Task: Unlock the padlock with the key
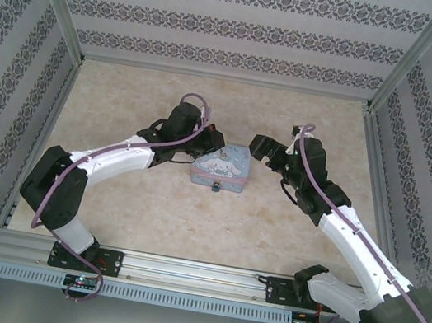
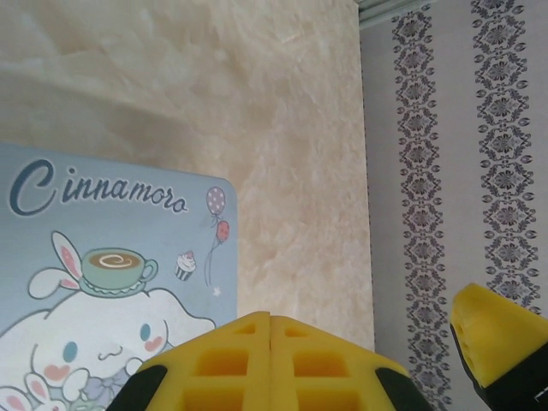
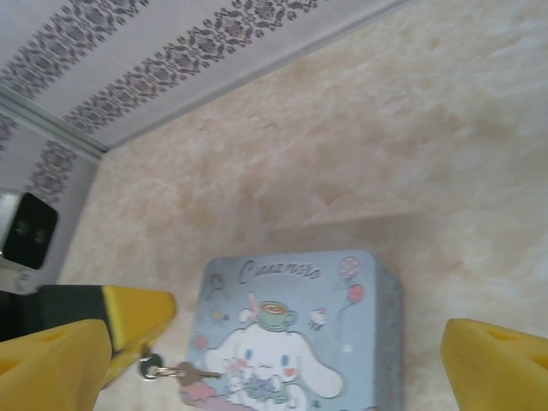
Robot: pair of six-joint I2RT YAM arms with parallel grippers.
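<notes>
One worry: left gripper (image 2: 270,330), pinched shut, sits beside the key (image 3: 193,372) (gripped? cannot tell) at the tin's (image 3: 360,342) edge; right gripper (image 3: 274,364) gapes empty. A loose key could slip before reaching the padlock (image 1: 216,187) on the tin's near side.

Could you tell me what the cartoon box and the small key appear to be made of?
The box looks like thin painted tin: glossy printed lid, rounded pressed edges. The key looks metal, a brassy shank on a silvery ring with a glint, though too small to be sure.
</notes>
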